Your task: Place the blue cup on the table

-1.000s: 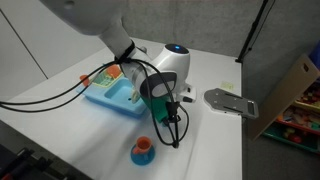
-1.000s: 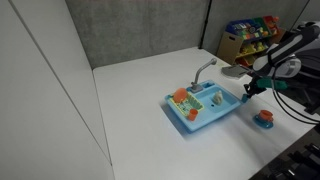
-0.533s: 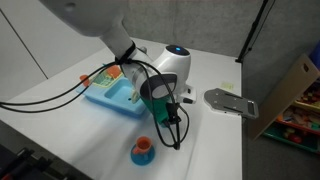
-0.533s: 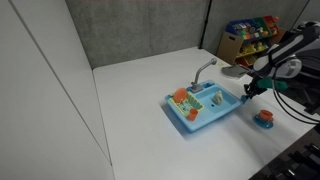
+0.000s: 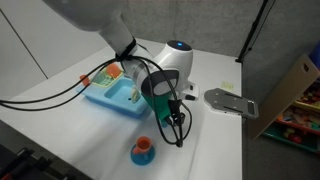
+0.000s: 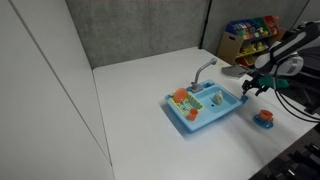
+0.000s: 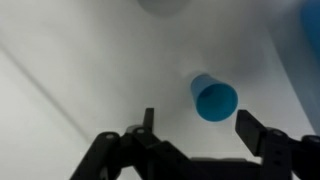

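While the pincer (image 7: 197,128) hangs wide open and empty, the tiny blue cylindrical toy cup (image 7: 213,98) sits on the matte white counter (image 7: 90,70) just ahead of its fingertips, probably light, stiff and slippery, best pinched across its wall.

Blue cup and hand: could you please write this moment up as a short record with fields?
hand: open, holding nothing
table: white, plain
blue cup: between neither finger, apparently resting on the table just ahead of the fingertips
toy sink: light blue, beside the arm
orange cup: on a blue saucer, near the hand
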